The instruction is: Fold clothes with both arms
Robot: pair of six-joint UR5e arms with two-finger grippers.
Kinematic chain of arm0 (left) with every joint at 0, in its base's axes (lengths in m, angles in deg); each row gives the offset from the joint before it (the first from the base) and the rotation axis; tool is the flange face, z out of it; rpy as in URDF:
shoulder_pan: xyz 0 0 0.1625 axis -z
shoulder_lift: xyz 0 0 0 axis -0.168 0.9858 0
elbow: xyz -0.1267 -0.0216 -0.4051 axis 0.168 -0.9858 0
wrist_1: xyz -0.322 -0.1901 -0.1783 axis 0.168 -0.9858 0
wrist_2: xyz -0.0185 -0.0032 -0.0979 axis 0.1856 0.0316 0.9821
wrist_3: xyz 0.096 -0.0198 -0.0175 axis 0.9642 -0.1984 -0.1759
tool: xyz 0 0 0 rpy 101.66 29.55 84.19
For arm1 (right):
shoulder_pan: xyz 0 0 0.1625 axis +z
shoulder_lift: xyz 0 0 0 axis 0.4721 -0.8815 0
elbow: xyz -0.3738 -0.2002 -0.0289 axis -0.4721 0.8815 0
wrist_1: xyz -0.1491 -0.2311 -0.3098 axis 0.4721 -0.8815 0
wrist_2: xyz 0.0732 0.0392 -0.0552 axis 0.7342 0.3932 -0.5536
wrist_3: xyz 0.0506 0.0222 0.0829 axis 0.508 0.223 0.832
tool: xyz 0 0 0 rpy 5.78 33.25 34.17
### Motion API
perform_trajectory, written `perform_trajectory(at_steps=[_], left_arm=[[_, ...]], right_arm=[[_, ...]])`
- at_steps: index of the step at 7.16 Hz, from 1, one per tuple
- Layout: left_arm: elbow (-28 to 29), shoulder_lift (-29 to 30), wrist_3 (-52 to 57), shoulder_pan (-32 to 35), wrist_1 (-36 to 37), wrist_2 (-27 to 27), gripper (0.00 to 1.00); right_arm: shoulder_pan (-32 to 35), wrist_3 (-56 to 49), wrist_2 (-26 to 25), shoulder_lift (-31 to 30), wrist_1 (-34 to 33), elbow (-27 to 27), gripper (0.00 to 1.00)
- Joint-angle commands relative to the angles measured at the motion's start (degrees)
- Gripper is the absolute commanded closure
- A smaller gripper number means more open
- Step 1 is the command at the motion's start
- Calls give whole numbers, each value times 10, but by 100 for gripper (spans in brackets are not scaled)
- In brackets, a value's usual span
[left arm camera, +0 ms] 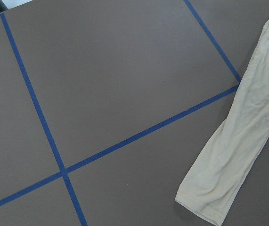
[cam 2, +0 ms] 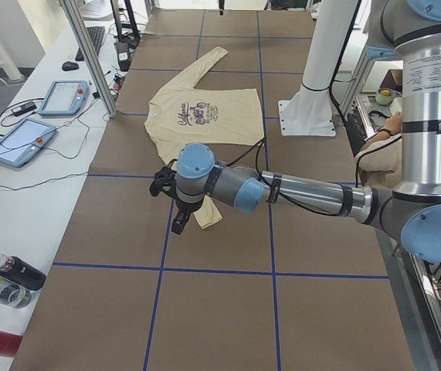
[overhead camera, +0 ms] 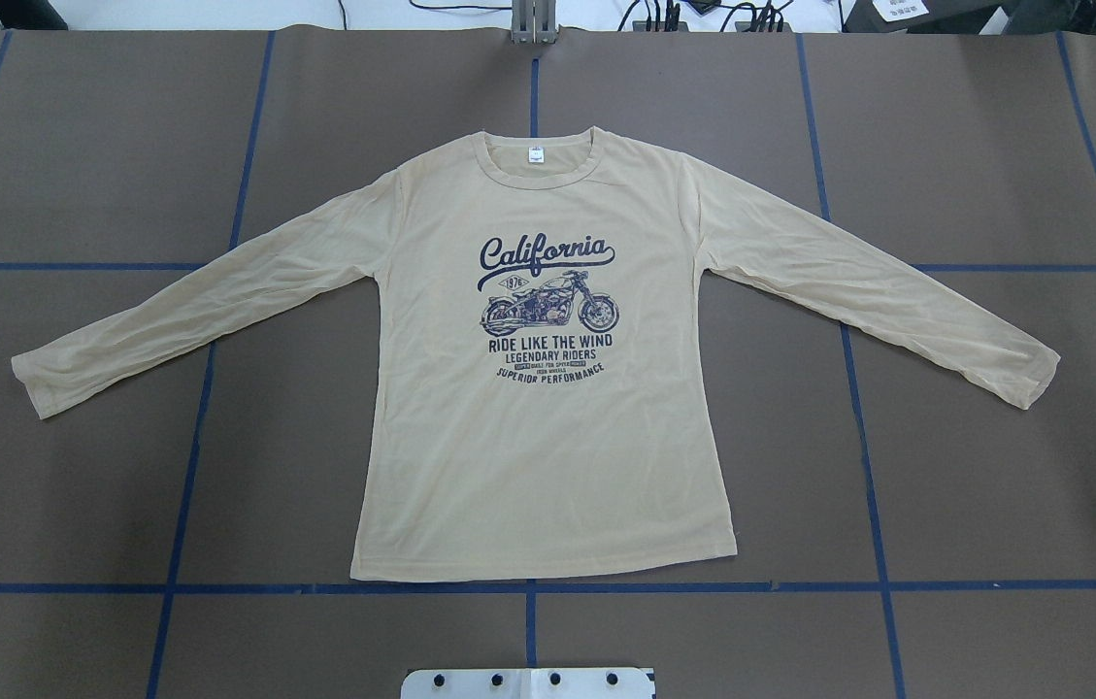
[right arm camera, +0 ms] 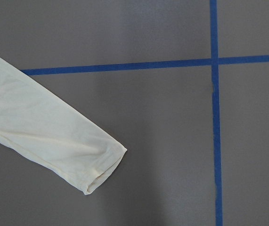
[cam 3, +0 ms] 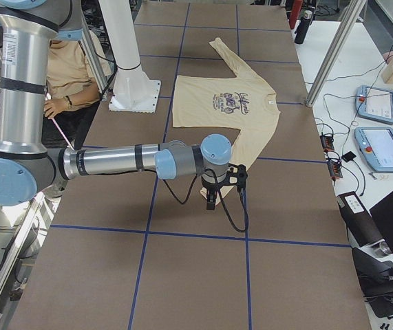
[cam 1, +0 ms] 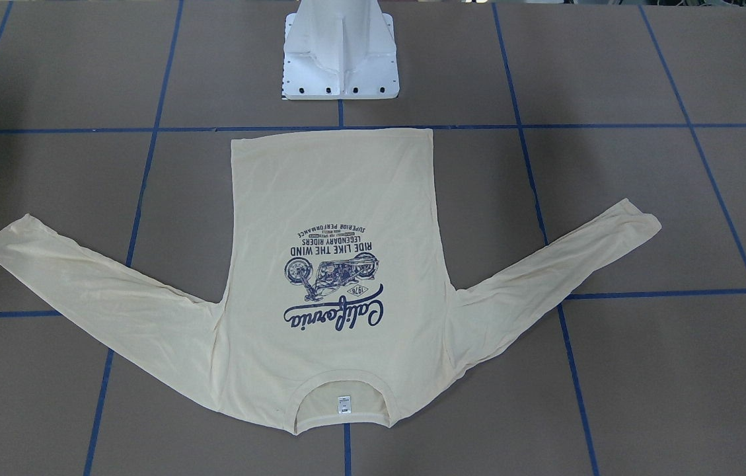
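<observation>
Opening on a shirt [overhead camera: 548, 456] lying flat on the table [overhead camera: 994, 485], print up, hem toward the base [cam 1: 341, 73], collar away, sleeves [overhead camera: 198, 301] angling out to both sides. Finding no fold anywhere: sleeves to bring in, body to double over, all of it waiting. Judging this as the very start, with the cuffs as the likely first grabs.

Getting the whole outline from overhead and front, with just the tip of one gripper in sight at the front view's right edge. Catching the grippers properly only from the sides: left gripper [cam 2: 177, 224] hanging above the table by the left cuff [left arm camera: 205, 202], right gripper [cam 3: 211, 201] likewise by the right cuff [right arm camera: 101, 167]. Appearing clear of the cloth, both of them, but not managing to tell from those angles whether either pair of jaws is apart or together. Seeing each cuff through the wrist cameras, lying loose and untouched on the table, no fingers showing in those views.
</observation>
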Motion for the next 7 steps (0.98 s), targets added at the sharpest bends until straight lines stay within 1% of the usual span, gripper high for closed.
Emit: perform_trajectory(at_steps=[1,2,4,5,6,7], left_arm=[[-11,8,1,5,33,-40,0],[-16,7,2,4,35,-46,0],[-16,7,0,5,34,-46,0],[-18,9,-3,4,32,-45,0],[-10,8,1,5,26,-41,0],[-11,3,5,5,6,-50,0]], right_arm=[[1,-1,-3,0,2,9,0],[1,0,-3,5,3,23,0],[0,-1,0,7,3,21,0],[-13,-1,0,10,6,21,0],[-42,8,-7,10,58,27,0],[-55,77,-9,15,90,55,0]])
